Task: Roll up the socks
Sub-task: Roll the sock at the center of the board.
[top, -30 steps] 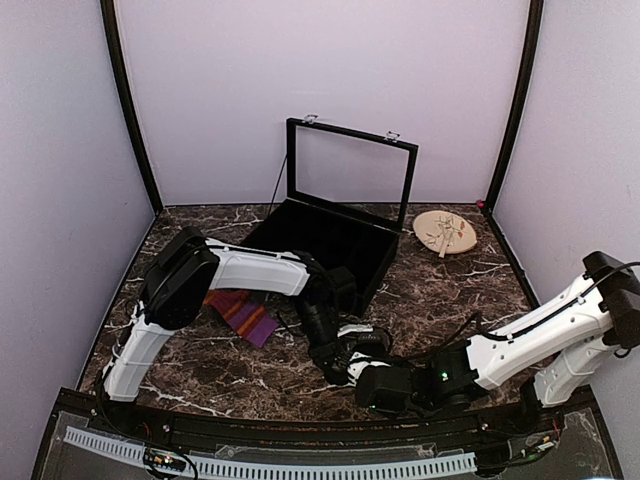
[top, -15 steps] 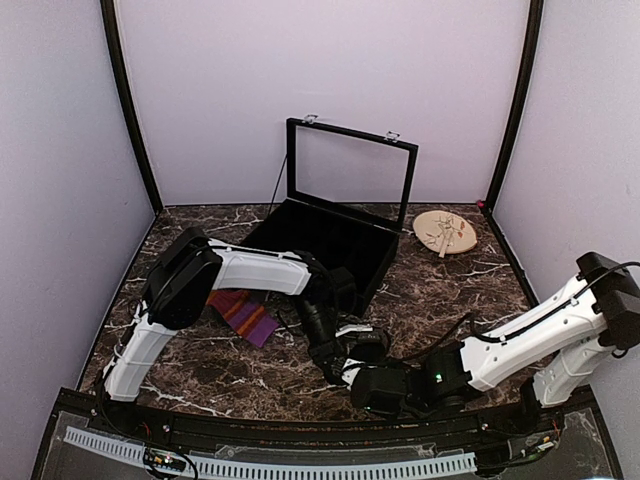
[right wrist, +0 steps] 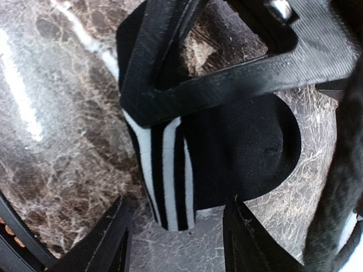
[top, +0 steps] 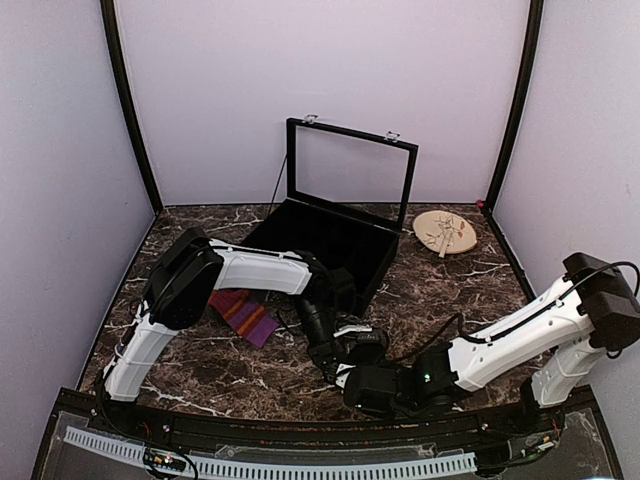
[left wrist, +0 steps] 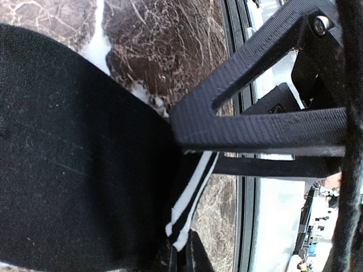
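Note:
The black sock (right wrist: 238, 147) with thin white stripes at its cuff (right wrist: 164, 170) lies on the marble table near the front middle. It also fills the left of the left wrist view (left wrist: 74, 158). In the top view the grippers hide it. My left gripper (top: 340, 362) (left wrist: 184, 249) is shut on the sock's cuff edge. My right gripper (top: 362, 386) (right wrist: 178, 226) is open, with one finger on either side of the striped cuff, just above the table. The purple, orange and red striped sock (top: 240, 313) lies flat to the left, under the left arm.
An open black case (top: 330, 240) with a glass lid stands at the back middle. A round wooden plate (top: 445, 232) lies at the back right. The table's front rail (top: 300, 440) runs just in front of the grippers.
My right arm has shifted only a little, and its gripper still sits close against the left gripper at the black sock. The left arm and the striped sock have barely moved.

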{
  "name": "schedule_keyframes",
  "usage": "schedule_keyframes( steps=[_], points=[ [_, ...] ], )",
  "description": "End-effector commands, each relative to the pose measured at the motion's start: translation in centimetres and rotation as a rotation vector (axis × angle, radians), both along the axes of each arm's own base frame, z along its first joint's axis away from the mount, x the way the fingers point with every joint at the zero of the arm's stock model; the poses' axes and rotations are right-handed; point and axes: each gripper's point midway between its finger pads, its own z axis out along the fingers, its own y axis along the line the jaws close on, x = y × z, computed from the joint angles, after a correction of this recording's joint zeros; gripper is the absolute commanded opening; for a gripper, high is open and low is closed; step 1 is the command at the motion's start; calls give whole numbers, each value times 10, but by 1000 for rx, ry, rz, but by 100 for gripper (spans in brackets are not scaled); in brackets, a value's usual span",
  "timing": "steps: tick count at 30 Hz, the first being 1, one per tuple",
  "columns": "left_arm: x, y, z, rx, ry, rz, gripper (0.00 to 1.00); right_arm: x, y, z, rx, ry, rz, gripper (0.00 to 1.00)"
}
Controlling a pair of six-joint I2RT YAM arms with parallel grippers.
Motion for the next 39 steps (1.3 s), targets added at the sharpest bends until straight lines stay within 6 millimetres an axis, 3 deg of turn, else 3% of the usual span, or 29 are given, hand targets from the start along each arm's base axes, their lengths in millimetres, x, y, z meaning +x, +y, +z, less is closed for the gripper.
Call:
schedule_keyframes(
  steps=[1, 14, 28, 35, 39],
  points=[
    [-2, 9, -11, 43, 1, -18, 0, 7, 9, 1, 16, 11, 10, 51],
    [-3, 6, -8, 16, 29, -27, 0, 14, 8, -13, -30, 63, 37, 47],
    [1, 5, -3, 8, 29, -18, 1, 10, -1, -29, -48, 211, -24, 17],
    [20, 5, -4, 49, -19, 48, 17, 5, 0, -30, -26, 259, -34, 4],
    [31, 9, -1, 57, -23, 89, 27, 7, 2, -26, 4, 261, -44, 3]
  ],
)
